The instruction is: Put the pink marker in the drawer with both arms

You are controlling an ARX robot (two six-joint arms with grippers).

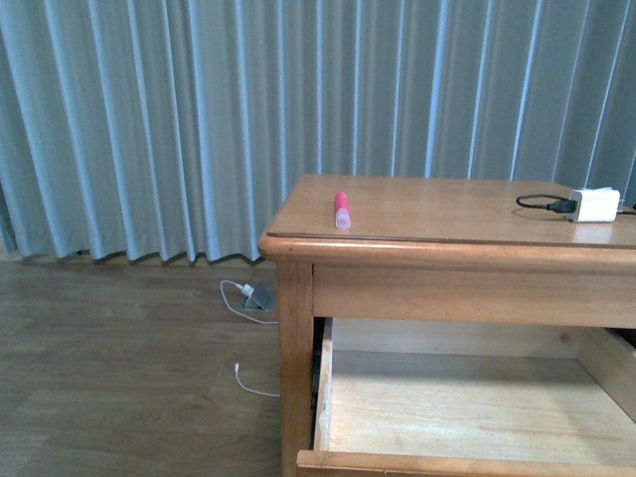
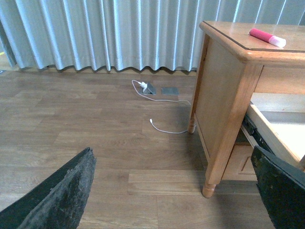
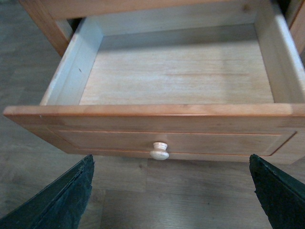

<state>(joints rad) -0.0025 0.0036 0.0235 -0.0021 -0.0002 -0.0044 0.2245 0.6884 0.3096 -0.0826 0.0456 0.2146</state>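
The pink marker (image 1: 342, 211) lies on the dresser top (image 1: 467, 214), at about eleven o'clock from the pulled-out drawer (image 1: 467, 407) (front view). The left gripper (image 2: 176, 188) and right gripper (image 3: 172, 190) both gape wide, holding nothing.

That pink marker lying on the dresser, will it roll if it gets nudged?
Probably: the pink marker looks round and lies flat on the smooth dresser top, close to the front edge. It looks short and rigid, so likely light. Its glossy barrel might slip.
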